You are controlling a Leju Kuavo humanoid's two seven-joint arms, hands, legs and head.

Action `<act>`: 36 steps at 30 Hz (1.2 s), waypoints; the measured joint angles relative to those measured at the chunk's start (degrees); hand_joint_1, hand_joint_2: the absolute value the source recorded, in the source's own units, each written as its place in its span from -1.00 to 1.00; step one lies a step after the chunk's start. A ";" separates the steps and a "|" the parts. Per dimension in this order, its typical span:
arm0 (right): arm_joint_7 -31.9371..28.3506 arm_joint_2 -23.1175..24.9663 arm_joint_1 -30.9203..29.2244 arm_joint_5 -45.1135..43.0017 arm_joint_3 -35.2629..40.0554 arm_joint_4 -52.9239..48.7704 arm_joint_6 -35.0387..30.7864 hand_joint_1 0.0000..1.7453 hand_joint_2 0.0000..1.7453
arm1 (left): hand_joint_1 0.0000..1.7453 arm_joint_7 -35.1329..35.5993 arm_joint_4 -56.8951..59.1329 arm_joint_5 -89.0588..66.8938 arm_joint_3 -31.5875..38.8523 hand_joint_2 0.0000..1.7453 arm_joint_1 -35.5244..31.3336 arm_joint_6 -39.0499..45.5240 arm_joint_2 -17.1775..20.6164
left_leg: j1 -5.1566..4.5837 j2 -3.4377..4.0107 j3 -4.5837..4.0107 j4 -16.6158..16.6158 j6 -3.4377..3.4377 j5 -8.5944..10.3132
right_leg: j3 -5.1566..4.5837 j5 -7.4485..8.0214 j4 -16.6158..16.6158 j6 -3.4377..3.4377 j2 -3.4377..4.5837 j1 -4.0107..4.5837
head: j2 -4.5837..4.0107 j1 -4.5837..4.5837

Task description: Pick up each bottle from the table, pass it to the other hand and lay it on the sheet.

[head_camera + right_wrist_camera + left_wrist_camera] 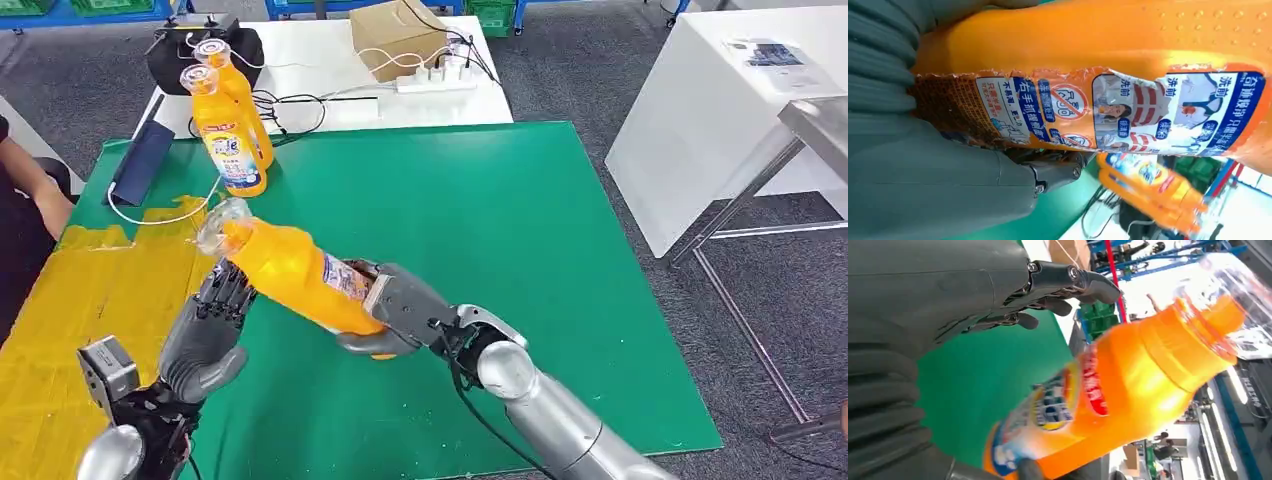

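One orange bottle (300,277) in right robot hand (400,310); left robot hand (205,335) wide, w/o load.

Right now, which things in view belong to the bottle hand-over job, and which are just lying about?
Job:
held orange bottle
right hand
left hand
two standing bottles
yellow sheet
green mat

Lying about:
cardboard box
power strip
dark tablet
white cable
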 measured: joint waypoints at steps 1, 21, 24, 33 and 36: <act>0.00 0.11 0.17 0.17 0.79 0.00 0.22 1.00 1.00 | -1.00 -0.04 -0.15 -0.09 -0.28 1.00 0.01 0.09 0.00 | 0.00 0.00 0.00 0.00 0.00 0.00 | 0.00 0.00 0.00 0.00 0.00 0.00 | 0.00 0.00; 0.42 -0.46 2.35 1.68 10.21 0.07 -0.77 1.00 1.00 | 1.00 -0.39 -0.06 -2.25 -4.61 1.00 -0.72 1.94 0.13 | 0.00 0.00 -0.02 0.00 -0.01 -0.01 | -0.04 0.00 0.00 0.00 0.00 0.00 | 0.00 -0.02; 0.63 -0.92 2.01 1.20 10.75 0.09 -0.63 1.00 1.00 | 1.00 -1.01 0.37 -2.36 -5.18 1.00 -1.14 0.83 0.46 | 0.00 0.01 -0.02 0.00 -0.01 -0.01 | -0.04 0.00 0.00 0.00 0.00 0.00 | 0.00 0.00; 0.79 -1.75 1.81 0.98 11.73 0.28 -0.42 1.00 1.00 | 1.00 -1.88 1.18 -2.93 -6.29 1.00 -1.48 -0.33 1.27 | 0.00 0.00 -0.03 0.00 -0.01 -0.01 | -0.04 0.00 0.00 0.00 0.00 0.00 | 0.00 0.00; 0.79 -1.86 1.80 1.00 11.98 0.35 -0.39 1.00 1.00 | 1.00 -2.30 1.36 -2.91 -6.62 1.00 -1.55 -0.98 1.53 | 0.00 0.01 -0.03 0.00 -0.01 -0.01 | -0.04 0.00 0.00 0.00 0.00 0.00 | 0.00 0.00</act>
